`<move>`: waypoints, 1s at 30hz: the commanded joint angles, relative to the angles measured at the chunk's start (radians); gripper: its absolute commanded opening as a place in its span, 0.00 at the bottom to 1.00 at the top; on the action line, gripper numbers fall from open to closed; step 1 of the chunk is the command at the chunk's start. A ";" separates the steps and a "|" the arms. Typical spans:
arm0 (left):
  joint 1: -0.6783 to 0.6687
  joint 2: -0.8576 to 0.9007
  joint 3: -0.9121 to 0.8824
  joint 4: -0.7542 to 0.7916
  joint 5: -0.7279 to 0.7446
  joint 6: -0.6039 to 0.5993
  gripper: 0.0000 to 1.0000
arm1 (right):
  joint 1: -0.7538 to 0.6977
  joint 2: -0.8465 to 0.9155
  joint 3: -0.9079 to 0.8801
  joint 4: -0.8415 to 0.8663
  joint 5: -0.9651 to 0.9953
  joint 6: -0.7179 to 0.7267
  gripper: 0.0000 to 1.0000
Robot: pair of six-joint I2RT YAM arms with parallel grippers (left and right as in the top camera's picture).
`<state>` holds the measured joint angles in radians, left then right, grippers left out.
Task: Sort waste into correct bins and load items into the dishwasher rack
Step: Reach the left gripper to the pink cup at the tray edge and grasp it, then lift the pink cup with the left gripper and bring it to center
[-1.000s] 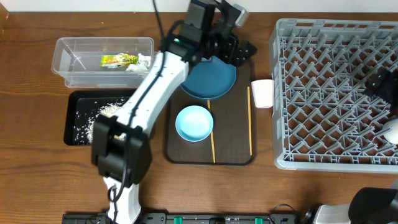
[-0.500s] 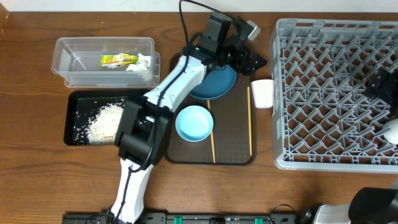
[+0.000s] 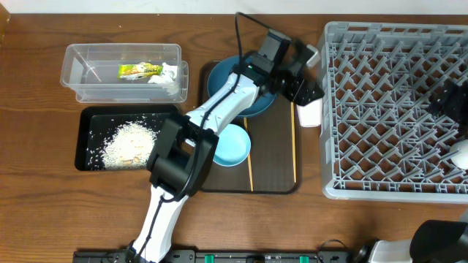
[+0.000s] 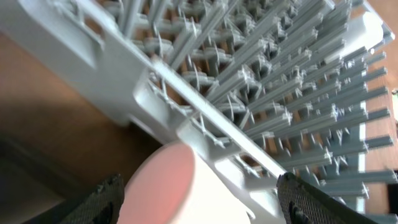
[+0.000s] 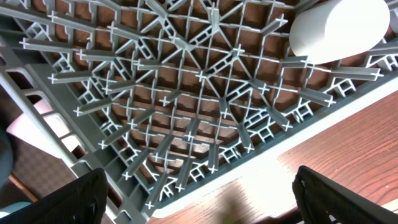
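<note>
The white cup (image 3: 309,111), a smooth, matte, thin-walled cylinder, stands on the wood-grain table (image 3: 44,212), touching or just short of the outer left wall of the large grey plastic dishwasher rack (image 3: 395,109) and beside the brown serving tray (image 3: 276,172). The step in hand looks like the approach to this cup. The left gripper (image 4: 202,202) hangs over it with its jaws spread wide and nothing in them. In the left wrist view the cup's rounded rim sits between the two dark, rough-faced fingers (image 4: 102,199), nearer the left one.

The next move probably calls for sliding the fingers down either side of the cup wall without catching the rack's edge. They would then close gently on the slick surface and lift the cup over the wall onto the lattice floor.

The rack is stiff moulded openwork, with thin ribs crossing in diamonds and the table showing through. A pale cup (image 5: 339,28) already rests inside it. The right gripper (image 5: 208,196) hovers over that lattice, jaws wide and empty.

On the tray wait a glossy dark-blue round dish (image 3: 223,80), a small light-blue bowl (image 3: 238,146) and two thin wooden chopsticks (image 3: 294,142). Farther left, a clear rectangular plastic tub (image 3: 88,73) holds the printed wrapper (image 3: 139,70) and crumpled tissue (image 3: 168,73). A shallow black tray (image 3: 84,146) holds loose rice (image 3: 130,142).
</note>
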<state>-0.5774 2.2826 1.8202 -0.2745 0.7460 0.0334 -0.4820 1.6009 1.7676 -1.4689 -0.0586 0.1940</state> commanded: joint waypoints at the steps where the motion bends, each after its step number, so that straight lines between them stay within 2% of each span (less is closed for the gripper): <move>1: -0.004 0.028 0.016 -0.047 0.006 0.014 0.82 | 0.005 -0.006 0.006 0.000 0.005 -0.008 0.94; 11: -0.014 0.032 0.016 -0.117 0.040 0.015 0.81 | 0.005 -0.006 0.006 0.000 0.005 -0.009 0.94; 16: -0.014 0.032 0.016 -0.228 0.059 0.015 0.80 | 0.005 -0.006 0.006 0.003 0.005 -0.009 0.95; 24: -0.014 0.031 0.016 -0.390 0.058 0.015 0.64 | 0.005 -0.006 0.006 0.003 0.005 -0.008 0.95; 30: -0.014 0.031 0.016 -0.463 0.059 0.016 0.61 | 0.005 -0.006 0.006 0.002 0.005 -0.008 0.95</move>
<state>-0.5865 2.3032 1.8210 -0.7269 0.7948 0.0418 -0.4820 1.6009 1.7672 -1.4677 -0.0586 0.1940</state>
